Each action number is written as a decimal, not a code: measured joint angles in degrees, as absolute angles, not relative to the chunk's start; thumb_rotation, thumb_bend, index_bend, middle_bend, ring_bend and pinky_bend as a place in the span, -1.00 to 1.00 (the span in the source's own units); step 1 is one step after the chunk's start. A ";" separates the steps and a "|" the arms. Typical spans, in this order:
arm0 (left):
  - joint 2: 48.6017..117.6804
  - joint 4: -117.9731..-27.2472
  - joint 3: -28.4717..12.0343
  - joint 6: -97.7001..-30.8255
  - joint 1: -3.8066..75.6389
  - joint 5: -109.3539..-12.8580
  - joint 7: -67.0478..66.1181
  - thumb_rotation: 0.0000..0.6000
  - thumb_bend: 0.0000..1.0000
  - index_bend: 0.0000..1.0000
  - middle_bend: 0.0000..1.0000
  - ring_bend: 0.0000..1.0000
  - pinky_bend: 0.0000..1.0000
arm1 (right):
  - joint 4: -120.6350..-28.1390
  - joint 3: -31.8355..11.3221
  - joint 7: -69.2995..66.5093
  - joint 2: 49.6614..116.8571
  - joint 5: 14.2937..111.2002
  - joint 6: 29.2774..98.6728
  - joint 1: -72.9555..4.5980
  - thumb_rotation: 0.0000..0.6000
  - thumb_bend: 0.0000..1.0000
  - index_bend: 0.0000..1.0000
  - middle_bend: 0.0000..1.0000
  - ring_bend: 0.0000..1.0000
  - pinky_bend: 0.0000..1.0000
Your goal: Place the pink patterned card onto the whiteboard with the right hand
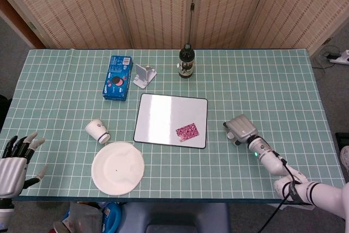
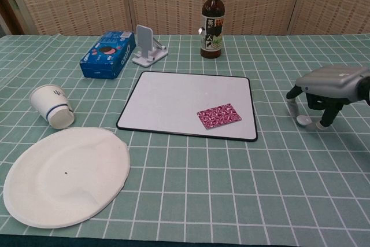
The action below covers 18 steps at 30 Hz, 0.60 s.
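Observation:
The pink patterned card (image 1: 187,131) (image 2: 219,115) lies flat on the whiteboard (image 1: 163,115) (image 2: 173,99), in its near right corner. My right hand (image 1: 240,129) (image 2: 325,92) is down at the table to the right of the board, apart from the card, palm down with fingers curled downward around a small white disc. My left hand (image 1: 15,159) shows only in the head view, off the table's near left corner, fingers spread and holding nothing.
A white paper plate (image 1: 118,168) (image 2: 60,174) and a tipped paper cup (image 1: 97,131) (image 2: 52,107) lie left of the board. Behind it stand a blue cookie box (image 1: 118,77) (image 2: 108,54), a white phone stand (image 1: 143,75) (image 2: 147,45) and a dark bottle (image 1: 187,61) (image 2: 213,23).

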State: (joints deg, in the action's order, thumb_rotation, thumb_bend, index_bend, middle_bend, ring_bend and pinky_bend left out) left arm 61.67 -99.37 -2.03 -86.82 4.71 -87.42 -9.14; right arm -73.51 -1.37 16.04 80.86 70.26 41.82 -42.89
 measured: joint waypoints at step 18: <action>61.04 -100.10 -2.14 -87.34 4.59 -87.77 -9.45 1.00 -0.41 -0.62 -0.79 -0.77 -0.91 | -84.73 -7.01 22.06 77.52 65.20 39.21 -50.47 1.00 -0.46 -0.08 0.95 1.00 0.94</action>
